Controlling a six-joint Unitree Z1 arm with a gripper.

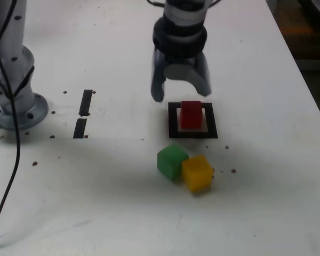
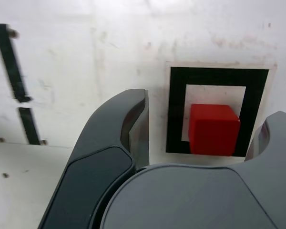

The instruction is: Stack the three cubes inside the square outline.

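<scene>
Gripper: jaws spread wide, holding nothing; it hangs above the table just behind the square outline, fingers pointing down.
Red cube: sits inside the square outline, on the white centre, toward the side nearest the front edge of the table; one corner seems to overlap the black border in the wrist view.
Green cube: on the bare table in front of the outline, touching the yellow cube.
Yellow cube: beside the green one, toward the exterior view's right, nearer the front edge.
Step in hand (judgement): first cube looks placed; next is fetching one of the other two.
Doing it well: the pair touch, so close on faces clear of the neighbour to avoid dragging it; set down squarely on the red top.
Materials: cubes matte, sharp-edged, equal in size; outline flat black tape; table white, scuffed, speckled.
Other marks: two short black strips toward the exterior view's left.
</scene>
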